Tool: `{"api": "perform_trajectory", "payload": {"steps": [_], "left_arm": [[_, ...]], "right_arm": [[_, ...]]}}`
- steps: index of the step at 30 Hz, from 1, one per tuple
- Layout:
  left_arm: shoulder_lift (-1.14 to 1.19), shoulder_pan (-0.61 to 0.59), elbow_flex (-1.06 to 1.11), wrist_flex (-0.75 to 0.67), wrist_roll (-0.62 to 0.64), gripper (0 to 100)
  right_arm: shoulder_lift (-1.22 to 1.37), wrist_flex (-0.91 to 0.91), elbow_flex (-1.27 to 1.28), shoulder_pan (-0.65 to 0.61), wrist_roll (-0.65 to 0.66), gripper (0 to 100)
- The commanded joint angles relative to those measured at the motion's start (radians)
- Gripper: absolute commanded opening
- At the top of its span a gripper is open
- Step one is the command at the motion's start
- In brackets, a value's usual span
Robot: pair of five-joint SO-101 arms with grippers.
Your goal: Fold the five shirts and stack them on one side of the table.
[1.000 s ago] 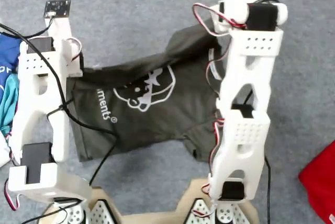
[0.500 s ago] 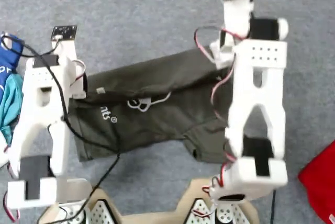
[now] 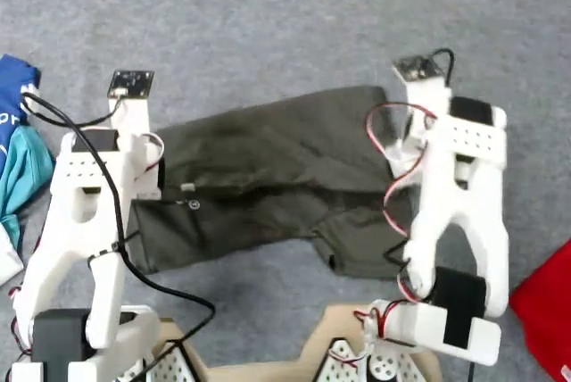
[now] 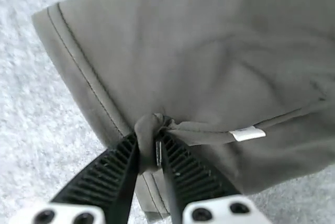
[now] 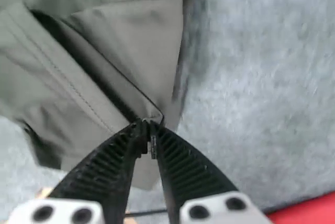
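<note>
Olive shirt (image 3: pixel 268 163) lies mid-table on the grey table (image 3: pixel 268 34), partly folded over itself. Left gripper (image 4: pixel 155 139) jaws clamped on bunched fabric by its hem. Right gripper (image 5: pixel 147 130) jaws clamped on its opposite edge. Blue shirt (image 3: pixel 13 123) beside left arm, red shirt (image 3: pixel 546 311) beside right arm.

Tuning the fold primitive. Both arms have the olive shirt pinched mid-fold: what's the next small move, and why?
Probably draw the pinched edge a little closer to the arm bases, then lower it. The left gripper and right gripper each have jaws shut on the olive shirt, and in the high view the folded-over layer stops short of the near hem.
</note>
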Motion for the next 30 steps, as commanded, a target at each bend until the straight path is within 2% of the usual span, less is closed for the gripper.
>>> {"api": "perform_trajectory", "payload": {"steps": [1,8,17,21,25,30], "left_arm": [[-0.035,0.006,0.006,-0.015,-0.009,2],[-0.038,0.003,0.011,-0.006,-0.009,2],[-0.045,-0.051,0.009,0.077,-0.098,2],[-0.045,-0.051,0.011,0.077,-0.106,2],[-0.042,-0.048,0.011,0.074,-0.106,2],[-0.036,-0.048,0.011,0.074,-0.106,2]], "right_arm": [[-0.062,0.008,0.062,0.035,0.038,0.5],[-0.062,0.009,0.099,0.051,0.038,0.5],[-0.062,0.018,0.096,0.260,0.138,0.5],[-0.067,0.055,0.096,0.295,0.170,0.5],[-0.134,0.051,0.101,0.268,0.184,0.5],[-0.199,0.057,0.125,0.041,0.175,1.4]]}}
